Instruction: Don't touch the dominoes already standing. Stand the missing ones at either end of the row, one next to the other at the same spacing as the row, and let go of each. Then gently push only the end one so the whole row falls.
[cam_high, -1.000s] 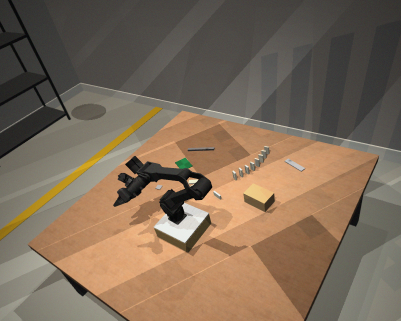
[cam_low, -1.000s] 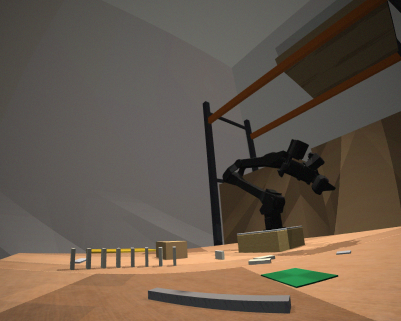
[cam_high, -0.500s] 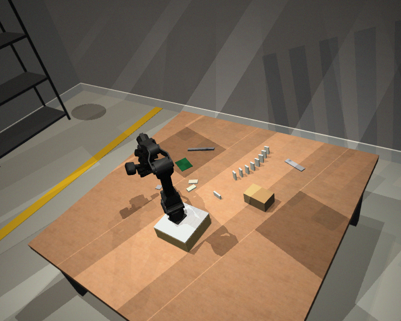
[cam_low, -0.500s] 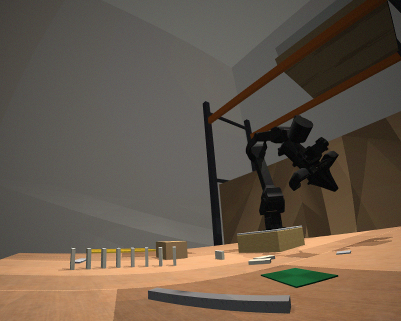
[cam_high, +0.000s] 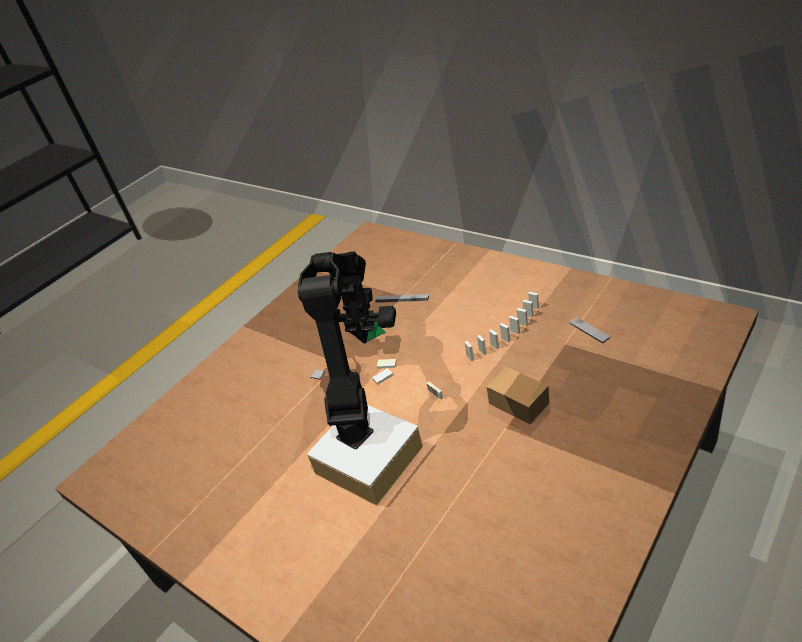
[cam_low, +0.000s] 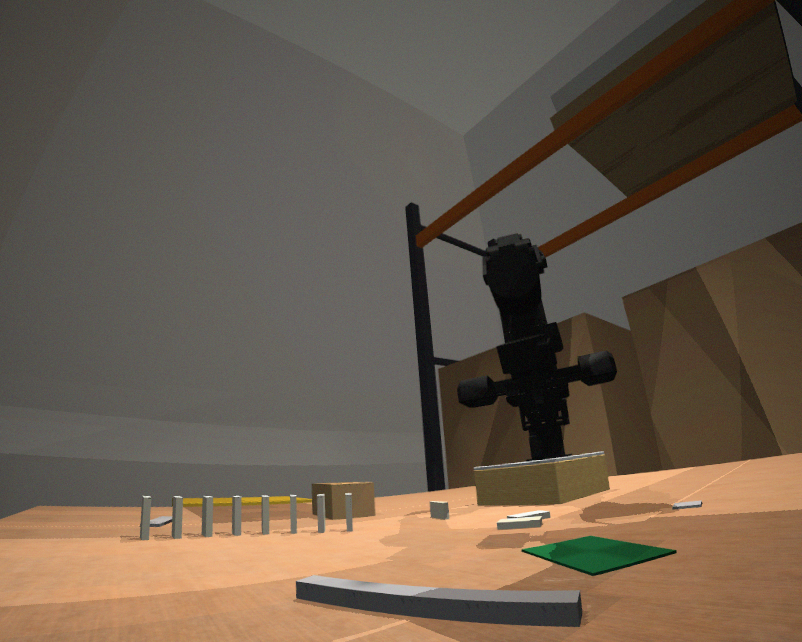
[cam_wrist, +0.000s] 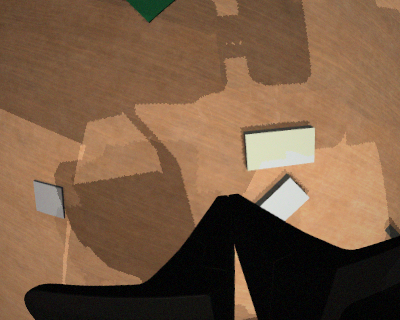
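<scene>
Several pale dominoes stand in a row; one near the middle (cam_high: 505, 332) (cam_low: 236, 515) is upright like the others. A cream domino (cam_high: 386, 363) (cam_low: 519, 523) (cam_wrist: 280, 149) lies flat. A white domino (cam_high: 382, 376) (cam_wrist: 286, 199) lies flat beside it, partly hidden by a finger in the wrist view. Another domino (cam_high: 434, 389) (cam_low: 438, 510) rests on its side, apart from those two and nearer the row. My gripper (cam_high: 364, 340) (cam_wrist: 228, 205) is shut and empty, pointing down above the table, left of the row in the top view. Its fingertips meet in the wrist view.
A green square (cam_high: 376, 331) (cam_low: 598, 552) (cam_wrist: 151, 7) lies near the gripper. A grey bar (cam_high: 402, 297) (cam_low: 438, 599) lies beyond it. A brown box (cam_high: 518, 394) (cam_low: 344, 500) and a grey strip (cam_high: 589, 329) flank the row. A small grey plate (cam_high: 317, 374) (cam_wrist: 49, 199) lies left.
</scene>
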